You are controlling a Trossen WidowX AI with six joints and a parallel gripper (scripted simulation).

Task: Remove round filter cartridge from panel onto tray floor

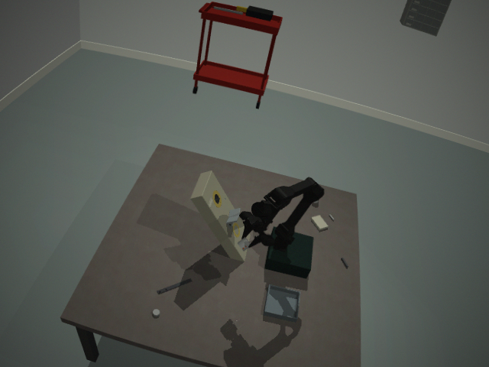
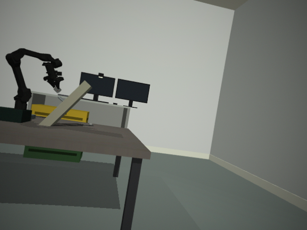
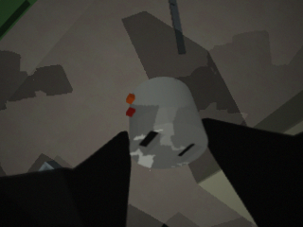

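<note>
Black fingers of the gripper (image 1: 246,241) (image 2: 57,88) (image 3: 167,129) stand partly apart, pinching the pale grey filter cartridge (image 1: 243,242) (image 2: 57,90) (image 3: 166,118) across its sides. Its slotted face, bearing two dark slots, is turned toward the wrist view; an orange and a red mark show along one side edge. The cartridge is out of its seat and held in the air, clear of the tabletop (image 1: 130,245) (image 2: 81,138). Just beside it is the lower part of the cream service panel (image 1: 211,221) (image 2: 66,105) (image 3: 220,189), which leans at a slant; whether they touch cannot be told. A pale flap (image 1: 234,215) stands out from the panel's face. Open room separates the cartridge from the blue-grey tray (image 1: 281,318), which lies beyond a corner of the dark green block (image 1: 288,267) (image 2: 24,116) under the arm. Farther off, a red cart (image 1: 241,24) stands by the wall.
</note>
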